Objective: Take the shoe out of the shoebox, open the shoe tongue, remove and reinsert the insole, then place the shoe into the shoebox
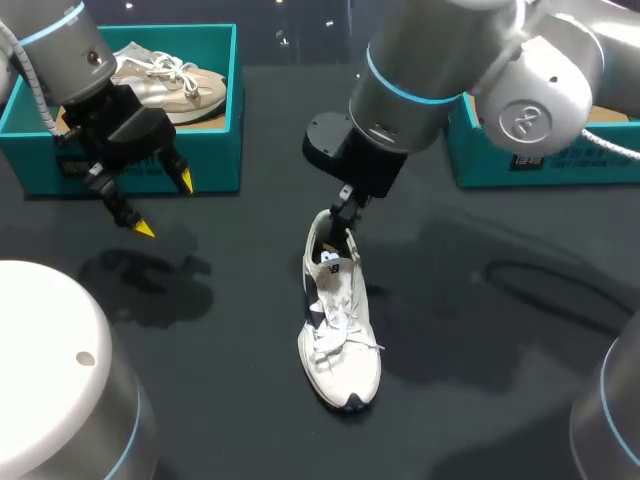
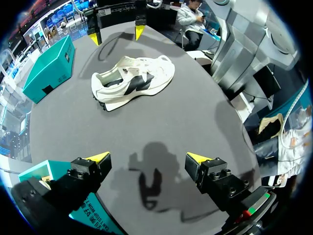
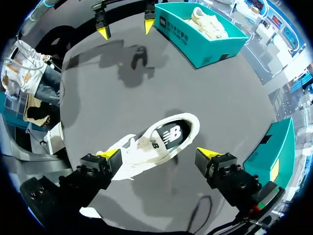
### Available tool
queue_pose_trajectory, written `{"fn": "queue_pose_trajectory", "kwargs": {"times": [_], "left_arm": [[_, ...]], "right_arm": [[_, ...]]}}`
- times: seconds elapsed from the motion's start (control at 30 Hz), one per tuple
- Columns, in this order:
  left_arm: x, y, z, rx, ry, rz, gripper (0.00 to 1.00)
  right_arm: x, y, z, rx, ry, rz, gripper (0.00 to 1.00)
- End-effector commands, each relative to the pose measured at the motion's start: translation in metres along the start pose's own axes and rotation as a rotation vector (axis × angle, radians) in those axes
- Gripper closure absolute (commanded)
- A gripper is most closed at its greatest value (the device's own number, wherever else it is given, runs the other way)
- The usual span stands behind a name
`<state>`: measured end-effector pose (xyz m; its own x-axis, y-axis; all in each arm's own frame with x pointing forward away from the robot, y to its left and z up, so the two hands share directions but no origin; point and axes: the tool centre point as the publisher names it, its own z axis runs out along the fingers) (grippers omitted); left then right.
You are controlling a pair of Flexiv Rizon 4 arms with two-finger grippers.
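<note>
shoe (image 1: pixel 338 330) upright on bench (image 1: pixel 480 390) | right gripper (image 3: pixel 160 155) spread above shoe heel | left gripper (image 2: pixel 149 157) spread, well apart from shoe | risk: shoe may be toppled if insole (image 3: pixel 170 133) is pinched off-centre

White-black shoe (image 1: pixel 338 330) upright on table (image 1: pixel 480 400), insole (image 3: pixel 168 134) inside, outside teal shoebox (image 1: pixel 215 150).

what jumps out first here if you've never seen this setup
The white shoe stands alone in the middle of the dark table, with the right gripper open over its heel end. Next comes the teal shoebox at the far left with a pale shoe inside, and the left gripper hanging open in front of it.
</note>
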<state>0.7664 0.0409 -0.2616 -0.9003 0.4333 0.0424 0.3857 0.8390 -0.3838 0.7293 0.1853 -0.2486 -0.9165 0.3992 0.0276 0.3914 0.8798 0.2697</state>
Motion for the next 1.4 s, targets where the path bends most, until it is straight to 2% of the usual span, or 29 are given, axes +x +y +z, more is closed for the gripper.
{"fn": "queue_pose_trajectory", "kwargs": {"times": [0.03,0.2,0.37,0.77,1.13,1.4], "left_arm": [[0.001,0.001,0.0,-0.002,0.0,0.001,0.0],[0.001,0.001,0.0,-0.002,0.0,0.001,0.0],[0.001,0.001,0.0,-0.002,0.0,0.001,0.0],[0.001,0.001,0.0,-0.002,0.0,0.001,0.0],[0.001,0.001,0.0,-0.002,0.0,0.001,0.0],[0.001,0.001,0.0,-0.002,0.0,0.001,0.0]], "right_arm": [[-0.015,0.001,0.008,-0.015,0.037,-0.059,0.0],[-0.027,0.008,0.011,0.042,0.004,-0.099,0.0],[-0.031,0.015,0.015,0.09,-0.04,-0.133,0.0],[-0.04,0.025,0.039,0.06,-0.092,-0.314,0.0],[-0.054,0.031,0.062,0.058,-0.057,-0.453,0.0],[-0.063,0.029,0.081,0.048,-0.033,-0.5,0.0]]}}
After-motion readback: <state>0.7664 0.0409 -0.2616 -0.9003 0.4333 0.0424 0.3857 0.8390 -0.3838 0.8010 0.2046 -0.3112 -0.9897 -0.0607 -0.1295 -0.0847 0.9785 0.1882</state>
